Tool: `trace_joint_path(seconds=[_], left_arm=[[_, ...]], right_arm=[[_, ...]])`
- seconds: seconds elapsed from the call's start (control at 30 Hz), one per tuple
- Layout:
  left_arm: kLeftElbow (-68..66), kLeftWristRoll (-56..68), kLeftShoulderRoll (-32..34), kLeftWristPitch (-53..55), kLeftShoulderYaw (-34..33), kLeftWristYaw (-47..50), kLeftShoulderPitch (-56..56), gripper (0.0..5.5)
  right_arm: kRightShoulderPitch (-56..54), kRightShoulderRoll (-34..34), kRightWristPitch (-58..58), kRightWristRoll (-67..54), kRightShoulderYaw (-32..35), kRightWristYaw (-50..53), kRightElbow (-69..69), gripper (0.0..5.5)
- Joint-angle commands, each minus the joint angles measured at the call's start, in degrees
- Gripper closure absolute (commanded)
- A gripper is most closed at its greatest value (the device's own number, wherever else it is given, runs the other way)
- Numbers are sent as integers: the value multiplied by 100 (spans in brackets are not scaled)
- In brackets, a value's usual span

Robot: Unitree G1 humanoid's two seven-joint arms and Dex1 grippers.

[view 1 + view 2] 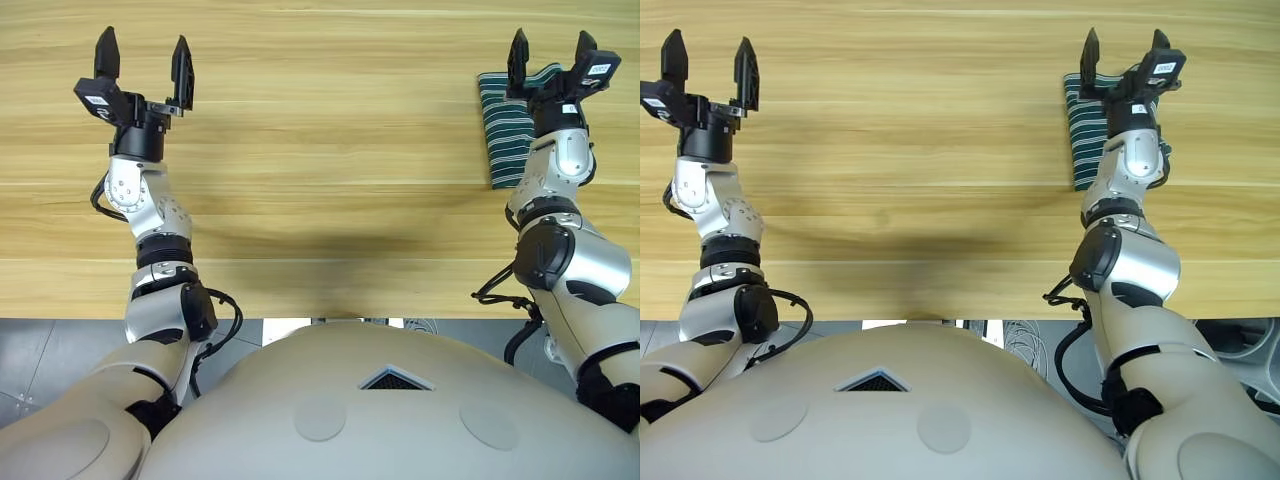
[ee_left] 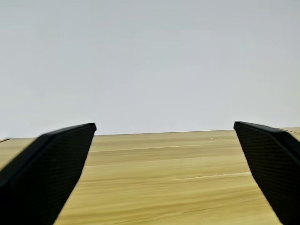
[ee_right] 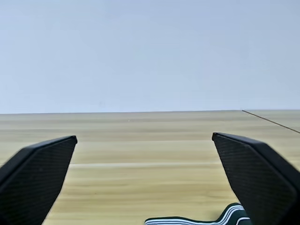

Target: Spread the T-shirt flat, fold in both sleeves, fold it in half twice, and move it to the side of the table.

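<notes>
T-shirt (image 1: 503, 130), green w/ pale stripes, is lying folded into a narrow packet at the right side of the table (image 1: 330, 150), toward the far part. Right gripper (image 1: 551, 42) is hanging over the packet's far end, fingers spread wide, gripping nothing. Its forearm is crossing over the packet's right portion. Left gripper (image 1: 143, 45) is sitting well apart over bare wood on the left, also spread wide & empty.

Judging by this, folding & moving look done, so the step in hand is prob. letting go & clearing off. To do it well, the right arm should be going straight up first, then back. Fingers need to be wide so no tip is catching a layer & dragging the fold open. Left arm has no job here, best held clear.

Hard to make out:
- Right forearm is covering the packet's right edge, so can't tell full width or whether edges are lining up.
- No. of layers isn't readable.
- The fingertips are hovering well above the cloth, not touching it.
- In the right wrist view a sliver of striped hem is peeking in near one finger.
</notes>
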State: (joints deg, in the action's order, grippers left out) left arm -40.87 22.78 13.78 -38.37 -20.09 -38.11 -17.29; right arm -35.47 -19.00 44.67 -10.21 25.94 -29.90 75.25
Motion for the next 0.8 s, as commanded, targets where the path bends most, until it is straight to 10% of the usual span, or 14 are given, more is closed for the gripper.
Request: trace_joint_path(seconds=[0.03,0.8], left_arm=[[-363,-509,-14,-396,193,314,-181,11],[-648,-396,30,-567,211,479,-252,11]], right_arm=[[10,22,168,-111,23,-84,-83,10],[-15,70,365,-81,-225,82,-101,10]])
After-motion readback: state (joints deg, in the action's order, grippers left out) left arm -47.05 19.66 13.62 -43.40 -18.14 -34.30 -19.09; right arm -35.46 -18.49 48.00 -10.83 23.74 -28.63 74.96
